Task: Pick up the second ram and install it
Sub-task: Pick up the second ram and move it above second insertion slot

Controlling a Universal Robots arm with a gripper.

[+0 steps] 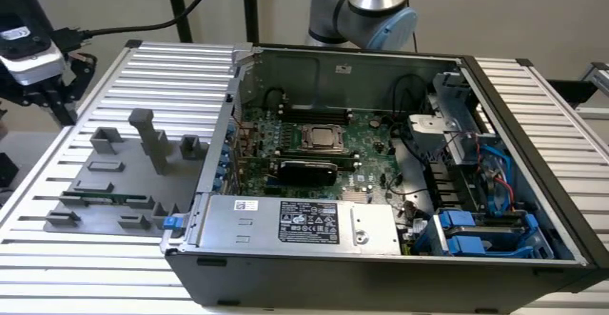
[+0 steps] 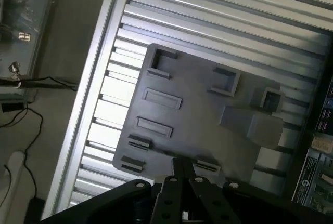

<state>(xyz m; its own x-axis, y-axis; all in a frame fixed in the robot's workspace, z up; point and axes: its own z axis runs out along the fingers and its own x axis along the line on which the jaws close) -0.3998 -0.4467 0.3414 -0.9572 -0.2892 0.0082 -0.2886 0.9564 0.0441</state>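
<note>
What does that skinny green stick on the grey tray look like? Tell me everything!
The second ram is a long, thin green circuit-board stick. It rests low in the grey holder, tucked between small grey blocks on the holder's near side. It runs from the exterior view's left to its right. It is outside the computer case, and nothing is gripping it. Its chips are too small to make out.

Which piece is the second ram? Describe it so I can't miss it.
On the slatted table, find the grey holder tray at the exterior view's left of the computer case. The second ram lies along its near part: a thin green stick among all-grey blocks.
</note>
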